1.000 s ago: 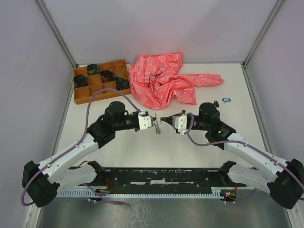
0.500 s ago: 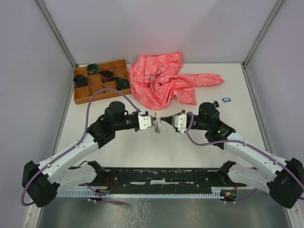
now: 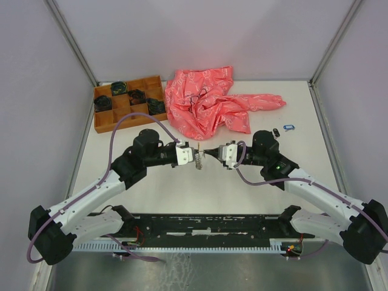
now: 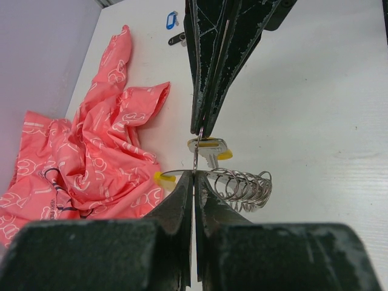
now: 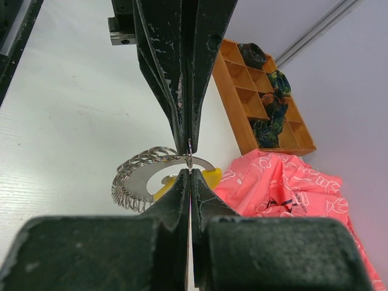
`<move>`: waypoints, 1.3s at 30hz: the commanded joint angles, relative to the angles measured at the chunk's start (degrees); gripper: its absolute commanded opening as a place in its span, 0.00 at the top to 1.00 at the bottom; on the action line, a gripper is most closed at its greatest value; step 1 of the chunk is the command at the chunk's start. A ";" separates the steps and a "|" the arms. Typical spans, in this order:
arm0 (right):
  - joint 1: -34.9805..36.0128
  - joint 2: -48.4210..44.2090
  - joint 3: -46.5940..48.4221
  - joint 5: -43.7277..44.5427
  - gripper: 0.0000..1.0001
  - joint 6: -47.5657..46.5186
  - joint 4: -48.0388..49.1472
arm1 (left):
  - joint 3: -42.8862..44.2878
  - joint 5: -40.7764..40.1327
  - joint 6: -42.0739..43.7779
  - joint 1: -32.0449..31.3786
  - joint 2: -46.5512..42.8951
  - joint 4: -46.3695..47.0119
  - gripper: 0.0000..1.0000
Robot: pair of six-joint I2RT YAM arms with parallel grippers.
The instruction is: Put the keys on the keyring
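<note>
From above, the left gripper (image 3: 194, 156) and right gripper (image 3: 207, 153) meet mid-table at the bracelet-sized silvery coiled-wire keyring (image 3: 199, 161). Left wrist: pincer clenched on the ring's thin, springy wire, 1 yellow-tagged silver metal key (image 4: 209, 147) at 12 o'clock. Right wrist: pincer grasping the wire's end beside that key, which looks light, stiff and probably slippery; pinch its flat head.

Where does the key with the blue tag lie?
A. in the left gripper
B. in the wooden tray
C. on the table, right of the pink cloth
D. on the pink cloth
C: the blue-tagged key rests on the bare table, just past the right end of the pink cloth.
</note>
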 commanded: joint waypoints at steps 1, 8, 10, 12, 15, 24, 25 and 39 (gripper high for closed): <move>1.23 0.92 0.79 -0.57 0.99 2.02 3.52 | 0.82 4.29 -2.55 -0.47 -1.63 4.90 0.97; 1.65 1.55 0.83 -0.46 0.99 2.43 4.65 | 0.95 5.37 -3.13 -0.47 -1.38 5.18 0.97; 1.70 1.55 0.96 -0.40 0.99 2.49 4.73 | 0.99 5.49 -3.21 -0.44 -1.35 5.15 0.97; 1.70 1.58 1.09 -0.46 0.99 2.53 4.82 | 0.99 5.65 -3.32 -0.46 -1.38 5.27 0.97; 1.74 1.89 0.86 -0.57 0.99 3.08 6.07 | 0.99 6.00 -3.65 -0.46 -1.34 5.41 0.97; 1.83 3.04 0.62 -1.59 0.99 3.62 7.94 | 0.31 6.98 -5.09 -0.47 -1.59 7.07 0.97; 1.87 3.00 0.57 -1.62 0.99 3.58 7.98 | 0.16 6.92 -5.32 -0.47 -1.59 7.42 0.97; 1.76 1.05 -1.74 0.94 0.99 1.36 7.09 | -4.03 6.64 -13.34 0.46 -3.66 17.67 0.97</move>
